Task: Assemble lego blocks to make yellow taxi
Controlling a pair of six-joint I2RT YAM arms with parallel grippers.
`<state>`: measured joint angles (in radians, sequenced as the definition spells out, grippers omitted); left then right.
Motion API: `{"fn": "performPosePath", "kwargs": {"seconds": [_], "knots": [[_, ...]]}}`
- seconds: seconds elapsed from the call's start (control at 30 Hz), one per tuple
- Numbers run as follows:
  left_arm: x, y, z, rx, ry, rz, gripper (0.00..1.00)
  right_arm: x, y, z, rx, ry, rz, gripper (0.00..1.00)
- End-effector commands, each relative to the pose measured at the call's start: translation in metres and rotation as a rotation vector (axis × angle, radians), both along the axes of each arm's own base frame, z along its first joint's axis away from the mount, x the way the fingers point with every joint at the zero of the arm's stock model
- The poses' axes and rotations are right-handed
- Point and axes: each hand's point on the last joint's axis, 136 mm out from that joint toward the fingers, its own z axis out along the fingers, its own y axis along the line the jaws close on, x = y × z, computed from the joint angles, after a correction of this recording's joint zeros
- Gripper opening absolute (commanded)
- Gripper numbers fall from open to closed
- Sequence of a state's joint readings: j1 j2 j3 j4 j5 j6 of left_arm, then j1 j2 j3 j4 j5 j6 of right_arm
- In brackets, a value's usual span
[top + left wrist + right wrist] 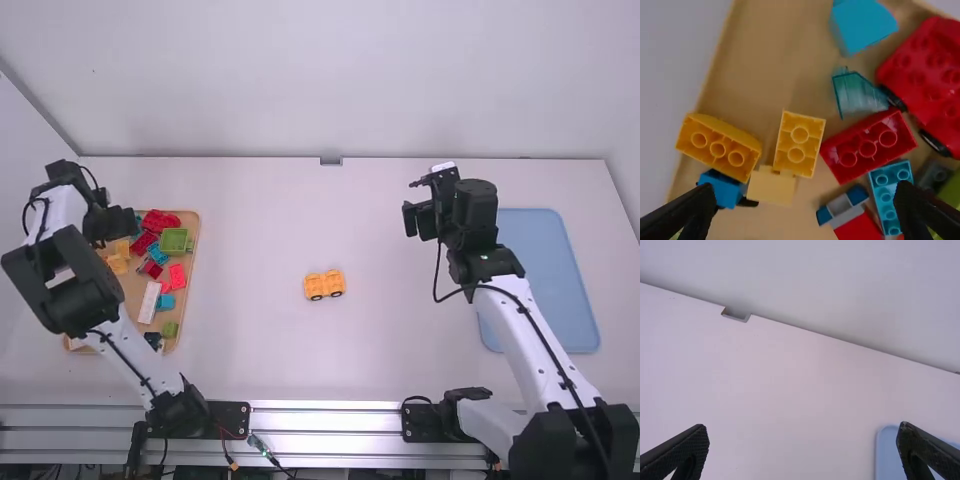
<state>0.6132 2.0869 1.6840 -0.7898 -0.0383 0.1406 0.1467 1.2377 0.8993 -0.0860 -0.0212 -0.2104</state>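
Left fingers [685, 212] are standing wide apart, empty, over the tray [193, 240]; right fingers [677, 450] are gaping, empty. The wheeled yellow assembly [324, 285] is resting mid-worktop [260, 350]. Brick selection is apparently proceeding, next requiring alignment over a yellow brick [799, 145].

"What's beyond the right hand [413, 202]?"
"A plain white wall [330, 80], past the far edge of the white tabletop [400, 340]."
"Anything on that edge?"
"A small grey bracket [330, 161], beyond the hand and to its left."
"And nearer us than the hand?"
"Silvery metal rails [330, 412]. Soft light throughout."
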Motion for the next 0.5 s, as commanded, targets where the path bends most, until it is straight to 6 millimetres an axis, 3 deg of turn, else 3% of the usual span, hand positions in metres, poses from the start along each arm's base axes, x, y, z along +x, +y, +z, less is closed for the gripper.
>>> {"fn": "performPosePath", "kwargs": {"seconds": [0.0, 0.07, 0.2, 0.33, 0.47], "knots": [[0.004, 0.001, -0.007, 0.004, 0.007, -0.043, 0.94, 0.005, 0.004, 0.016, 0.007, -0.036, 0.011, 0.99], [0.006, 0.002, -0.011, 0.008, 0.009, -0.054, 0.91, 0.005, 0.006, 0.016, 0.008, -0.035, 0.015, 0.99], [0.004, 0.005, -0.024, 0.001, 0.028, -0.042, 0.61, 0.006, 0.003, 0.016, 0.008, -0.034, 0.006, 0.99], [0.004, 0.006, -0.03, -0.005, 0.033, -0.033, 0.6, 0.005, 0.004, 0.016, 0.01, -0.031, 0.008, 0.99], [0.003, 0.009, -0.03, -0.001, 0.032, -0.028, 0.65, 0.005, 0.002, 0.015, 0.01, -0.03, 0.004, 0.99]]}}
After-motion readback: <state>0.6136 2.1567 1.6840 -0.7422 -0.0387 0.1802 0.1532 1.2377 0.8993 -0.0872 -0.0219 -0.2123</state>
